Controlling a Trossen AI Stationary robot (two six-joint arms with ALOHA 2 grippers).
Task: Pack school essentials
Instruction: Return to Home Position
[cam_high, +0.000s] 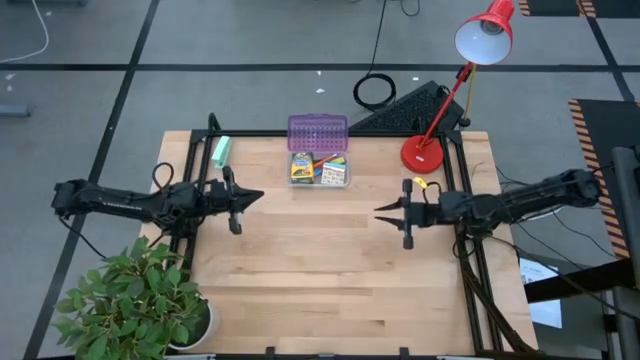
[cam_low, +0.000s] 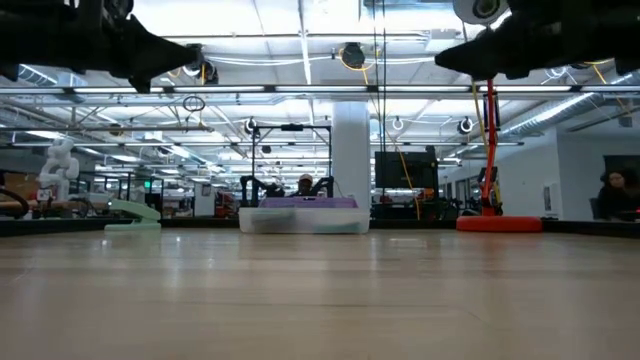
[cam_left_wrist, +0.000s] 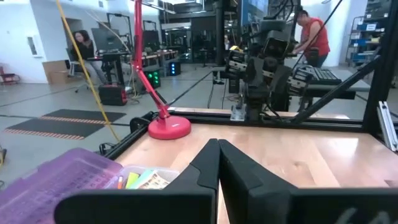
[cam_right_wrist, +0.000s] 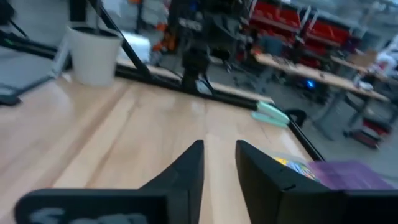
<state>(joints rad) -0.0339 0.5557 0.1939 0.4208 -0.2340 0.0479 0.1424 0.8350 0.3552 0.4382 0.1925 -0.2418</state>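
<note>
Wooden counter lying bare ahead of you; clear box of supplies sitting beyond both hands, midway between. Left hand fingers pressing together, right hand fingers standing slightly apart.

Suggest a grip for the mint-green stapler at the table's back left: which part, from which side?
Judging from the high view, the mint-green stapler lies flat, its long axis running roughly front to back, near the left frame rail. Take it mid-length from above, fingers closing across its narrow width. The left gripper is nearest. The rail leaves little room on that side.

Bare table centre, lamp, seemingly plant edging
</note>
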